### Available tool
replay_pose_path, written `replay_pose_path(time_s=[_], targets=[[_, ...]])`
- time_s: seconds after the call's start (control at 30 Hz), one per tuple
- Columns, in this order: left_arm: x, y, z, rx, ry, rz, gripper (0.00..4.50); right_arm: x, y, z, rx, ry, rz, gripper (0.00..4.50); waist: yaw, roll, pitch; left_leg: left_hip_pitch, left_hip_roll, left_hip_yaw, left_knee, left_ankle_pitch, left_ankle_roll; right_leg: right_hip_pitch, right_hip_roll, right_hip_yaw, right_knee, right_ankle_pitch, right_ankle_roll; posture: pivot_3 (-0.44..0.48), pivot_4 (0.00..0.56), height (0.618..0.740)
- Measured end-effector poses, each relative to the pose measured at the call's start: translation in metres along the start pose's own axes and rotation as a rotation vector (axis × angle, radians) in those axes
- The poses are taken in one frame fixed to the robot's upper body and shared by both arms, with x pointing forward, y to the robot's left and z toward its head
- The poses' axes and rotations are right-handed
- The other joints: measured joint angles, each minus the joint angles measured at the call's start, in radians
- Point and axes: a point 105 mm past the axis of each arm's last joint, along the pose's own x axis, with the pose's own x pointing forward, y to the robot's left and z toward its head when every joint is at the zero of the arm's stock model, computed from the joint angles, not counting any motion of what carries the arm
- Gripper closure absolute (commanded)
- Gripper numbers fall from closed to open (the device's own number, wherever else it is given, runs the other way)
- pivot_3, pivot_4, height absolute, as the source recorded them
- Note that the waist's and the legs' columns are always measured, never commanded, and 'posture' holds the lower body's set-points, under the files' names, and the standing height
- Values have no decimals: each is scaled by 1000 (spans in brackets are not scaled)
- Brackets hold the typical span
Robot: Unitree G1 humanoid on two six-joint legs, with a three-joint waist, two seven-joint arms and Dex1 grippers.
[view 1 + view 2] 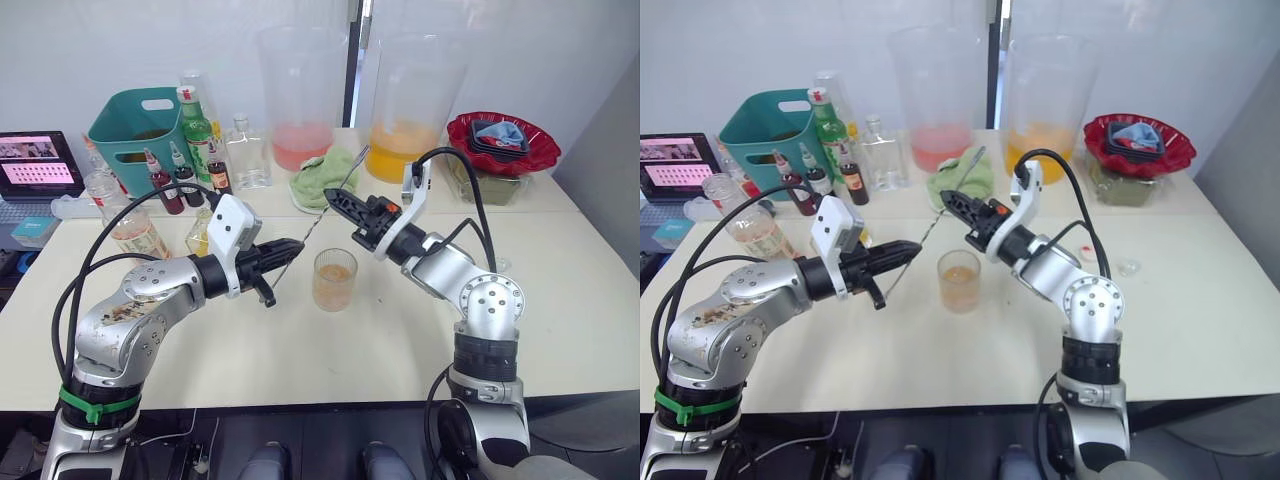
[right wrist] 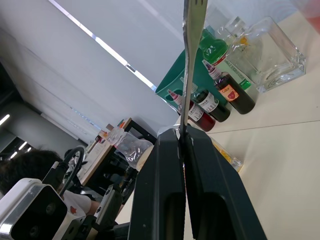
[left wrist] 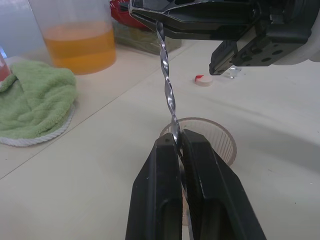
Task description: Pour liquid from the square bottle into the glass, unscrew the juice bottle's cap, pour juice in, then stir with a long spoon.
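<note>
The long spoon (image 1: 312,222) hangs slanted over the table with both grippers on its twisted shaft. My left gripper (image 1: 298,243) is shut on the lower part, just left of the glass (image 1: 334,280). My right gripper (image 1: 331,196) is shut on the shaft higher up, above and behind the glass. The glass stands upright and holds some orange liquid. In the left wrist view the spoon (image 3: 167,85) rises from my shut fingers with the glass rim (image 3: 220,135) right behind them. The square bottle (image 1: 199,237) peeks out behind my left wrist. The juice bottle (image 1: 125,222) stands further left.
Two huge jugs, pink (image 1: 302,100) and orange (image 1: 415,105), stand at the back with a green cloth (image 1: 322,178) in front. A teal basket (image 1: 135,125), green bottle (image 1: 196,130), small dark bottles, clear flask (image 1: 246,152) and laptop are at the left, a red bowl (image 1: 502,145) at the right. A loose cap (image 3: 203,80) lies near the glass.
</note>
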Motion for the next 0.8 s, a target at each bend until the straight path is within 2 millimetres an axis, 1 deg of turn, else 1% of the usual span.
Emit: replay_pose_path(time_s=[0.1,0.17,0.27,0.33,0.37,0.4,0.47,0.53,0.6,0.67,0.8], targets=[[-6,6,6,-21,-35,19,2794,-2,1,8,-51,-8,8,4500,-1,0,0,0,0,0,0,0,0,0,0,0,0,0,0,0,150,740],[-13,13,15,-25,-74,42,2149,-1,9,21,-93,-31,40,4500,-5,0,0,0,0,0,0,0,0,0,0,0,0,0,0,0,150,740],[-28,23,29,-4,-113,68,1112,-2,22,47,-178,-58,98,4500,-9,0,0,0,0,0,0,0,0,0,0,0,0,0,0,0,150,740],[-39,27,34,9,-121,71,418,-6,26,66,-247,-61,117,4500,-9,0,0,0,0,1,-1,0,0,0,0,0,-1,0,0,0,150,740],[-45,29,35,11,-123,75,159,-9,29,77,-278,-71,123,4500,-8,0,0,0,0,1,-1,0,0,0,0,-1,-1,0,0,0,150,740],[-49,29,36,9,-127,67,52,-11,32,88,-309,-76,135,4500,-8,0,0,0,0,1,-1,0,0,0,0,0,-2,0,0,0,150,740],[-54,27,37,9,-127,44,52,-14,38,103,-367,-77,153,4500,-8,0,0,0,1,2,-1,0,0,0,0,-1,-4,0,0,0,150,740],[-60,26,33,18,-105,34,52,-18,44,107,-442,-42,188,4500,-9,0,0,0,1,2,-2,0,0,0,0,0,-6,0,0,0,150,740],[-64,26,25,30,-77,35,52,-21,45,105,-480,-3,216,4500,-10,0,0,0,1,3,-2,0,0,0,0,0,-6,0,0,0,150,740],[-66,27,19,31,-66,31,52,-20,42,98,-499,42,232,4500,-10,0,0,0,1,2,-2,0,0,0,0,0,-6,0,0,0,150,740],[-67,24,16,56,-55,11,52,-18,37,84,-515,109,252,4500,-9,0,0,0,1,2,-2,0,0,0,-1,0,-6,0,0,0,150,740]])
